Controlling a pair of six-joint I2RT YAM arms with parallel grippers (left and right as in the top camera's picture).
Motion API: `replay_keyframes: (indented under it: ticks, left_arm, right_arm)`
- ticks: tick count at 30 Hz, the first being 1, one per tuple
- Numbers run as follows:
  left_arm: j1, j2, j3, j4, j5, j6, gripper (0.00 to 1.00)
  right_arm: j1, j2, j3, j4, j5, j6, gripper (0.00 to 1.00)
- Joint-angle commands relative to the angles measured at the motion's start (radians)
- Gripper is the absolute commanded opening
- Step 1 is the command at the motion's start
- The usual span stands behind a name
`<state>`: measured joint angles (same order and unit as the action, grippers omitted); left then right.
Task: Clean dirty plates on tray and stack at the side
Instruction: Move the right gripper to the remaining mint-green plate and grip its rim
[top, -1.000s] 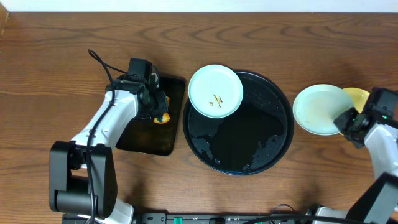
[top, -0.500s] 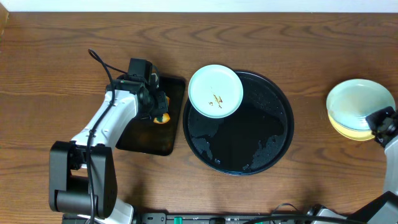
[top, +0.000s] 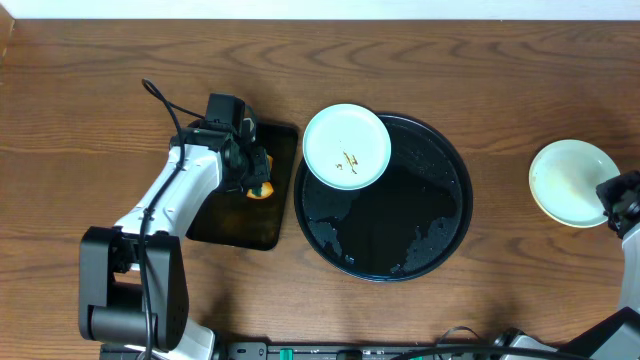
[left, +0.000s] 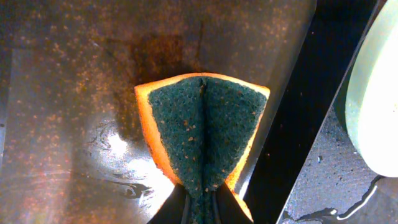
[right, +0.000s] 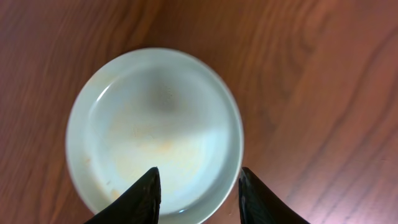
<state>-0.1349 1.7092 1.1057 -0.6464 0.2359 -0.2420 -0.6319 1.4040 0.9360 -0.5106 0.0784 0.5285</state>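
Pinching the sponge (left: 202, 134) for wiping, left jaws hover mid-left; right jaws spread over a plate (top: 568, 180) set aside far right.

Sponge (top: 263, 190) mostly hidden under the left hand (top: 250, 172) from above, right hand (top: 622, 196) cut by the overhead view's edge, mint plate (left: 379, 93) cut off in left wrist view

Brown wood-grain tabletop (top: 80, 80) — pale strip (top: 320, 8) beyond it.
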Motion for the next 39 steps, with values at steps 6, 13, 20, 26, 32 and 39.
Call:
replay_keyframes:
  ticks: [6,13,20,26,32,39]
  left_arm:
    - [-0.002,-0.003,-0.002,-0.001,-0.006,0.01,0.08]
    - [-0.001,-0.003,-0.002,-0.004,-0.006,0.025,0.08]
    - [-0.001,-0.008,-0.002,-0.004,-0.047,0.043,0.08]
    - [-0.002,-0.009,-0.002,-0.005,-0.047,0.043,0.08]
    - [-0.002,-0.009,-0.002,-0.005,-0.047,0.043,0.08]
    - [-0.002,-0.009,-0.002,-0.008,-0.047,0.043,0.08]
  right_arm:
    - [0.1,0.002,0.011,-0.023,-0.327,-0.169,0.41]
    - [0.335,0.002,0.026,-0.055,-0.426,-0.338,0.42]
    - [0.582,0.002,0.055,-0.092,-0.406,-0.399,0.45]
    - [0.753,0.01,0.055,-0.064,-0.253,-0.392,0.47]
    - [0.88,0.072,0.064,0.111,-0.208,-0.372,0.56]
    - [0.896,0.227,0.384,-0.101,-0.254,-0.435,0.59]
